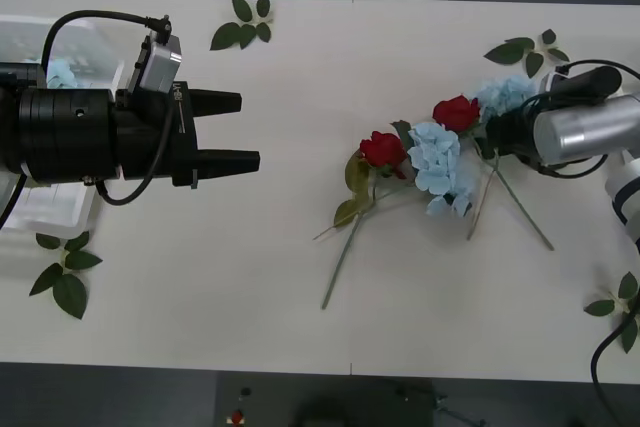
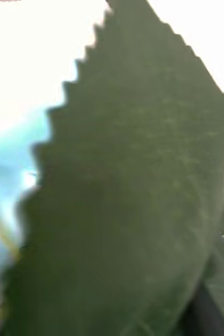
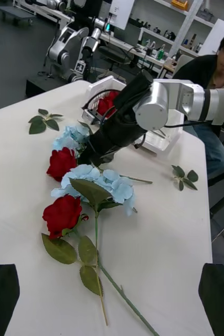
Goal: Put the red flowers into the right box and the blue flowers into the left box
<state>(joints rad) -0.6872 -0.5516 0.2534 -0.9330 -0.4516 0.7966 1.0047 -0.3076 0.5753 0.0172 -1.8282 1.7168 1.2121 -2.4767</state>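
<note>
On the white counter (image 1: 300,327), a little right of the middle, our flowers lie in one pile. We see two red flowers (image 1: 383,148) with small round heads and two blue flowers (image 1: 436,158) made of many tiny pale petals. Their heads touch each other, and the thin green stems (image 1: 344,257) cross and fan out toward us.

We think they are very light and soft. The petals look like cloth and would squash if we pinched them. The stems look thin and a bit stiff, so we think a stem just under the head is the best place to hold. Since the stems cross, lifting one flower may drag another along.

Our right hand (image 3: 91,152) is down in the pile, right by the blue flowers. A big green leaf with a jagged edge (image 2: 132,173) covers its own camera, so we cannot tell if its fingers are apart or together.

Our left hand (image 1: 232,130) hangs over the left side of the counter, well apart from the pile, with its two black fingers apart and holding nothing. Behind it sits the left box (image 1: 30,42), white plastic with one blue flower inside. The right box (image 3: 167,139) is past the pile, white too, with red showing in it. Loose green leaf sprigs (image 1: 243,25) lie here and there.
</note>
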